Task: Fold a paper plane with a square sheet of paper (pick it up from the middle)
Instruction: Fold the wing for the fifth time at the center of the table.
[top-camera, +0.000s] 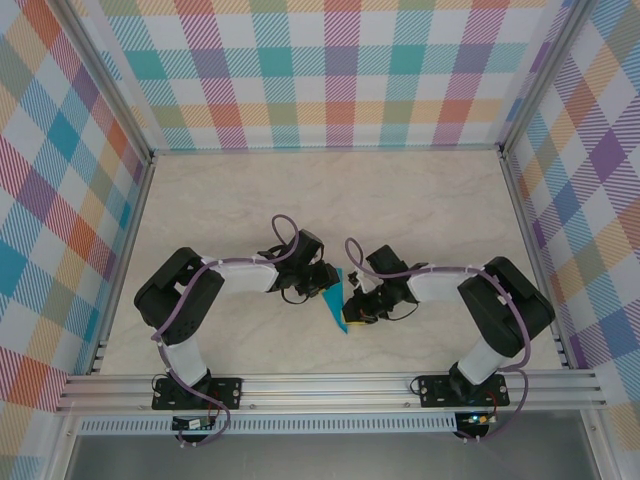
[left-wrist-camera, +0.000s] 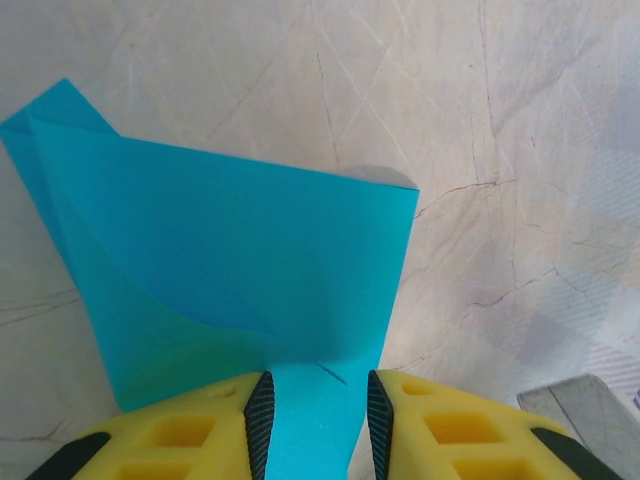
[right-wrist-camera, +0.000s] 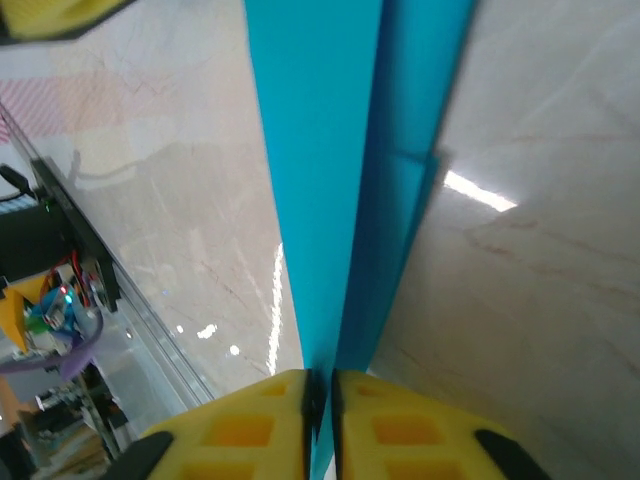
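The right gripper (right-wrist-camera: 320, 388) is opening on the folded sheet of paper (right-wrist-camera: 330, 200) at its edge and the left gripper (left-wrist-camera: 318, 405) is part open around it. Once it is held, tension it gently so you sharpen the crease without tearing.

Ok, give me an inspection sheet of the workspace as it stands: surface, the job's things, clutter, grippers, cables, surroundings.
Surface: pale marbled tabletop, no marks seen.
Job's things: teal paper, folded with layers overlapping, between the two arms near the front of the table; not yet a plane.
Clutter: nothing seen.
Grippers: right gripper, fingers slightly apart and opening at the paper's edge; left gripper, fingers apart with paper between them, grip unclear.
Cables: purple cables looped along both arms, clear of the paper.
Surroundings: plaid walls on three sides; aluminium rail at the near edge.
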